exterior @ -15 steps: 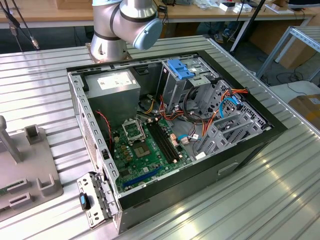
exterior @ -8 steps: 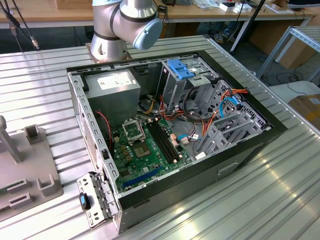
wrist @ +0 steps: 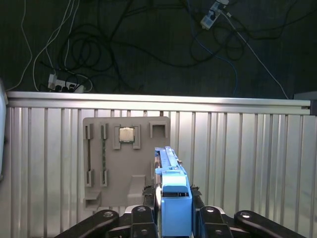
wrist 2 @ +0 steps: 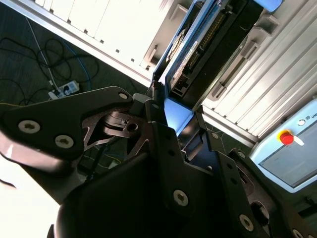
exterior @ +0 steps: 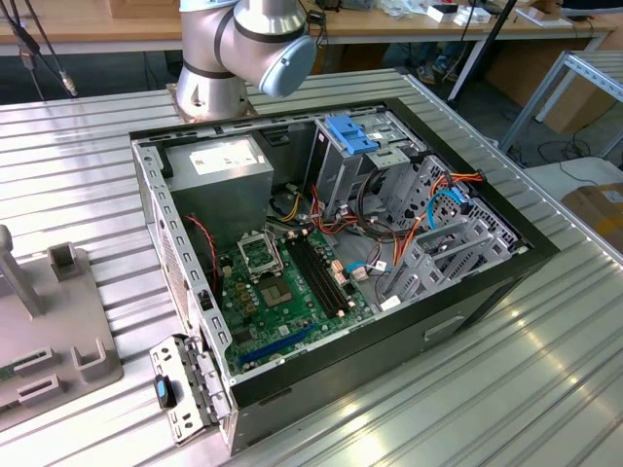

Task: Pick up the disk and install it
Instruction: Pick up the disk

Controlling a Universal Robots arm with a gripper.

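Disk (wrist: 174, 198), blue-framed, is clamped edge-on between the jaws over the ribbed metal table (wrist: 237, 163).

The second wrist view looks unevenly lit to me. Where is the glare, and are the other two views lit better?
Second wrist view: the table is washed out white, the tool holding the disk nearly black. Exterior view: glare streaks the table, yet the computer case is evenly lit. First wrist view: even light, only the floor is dark.
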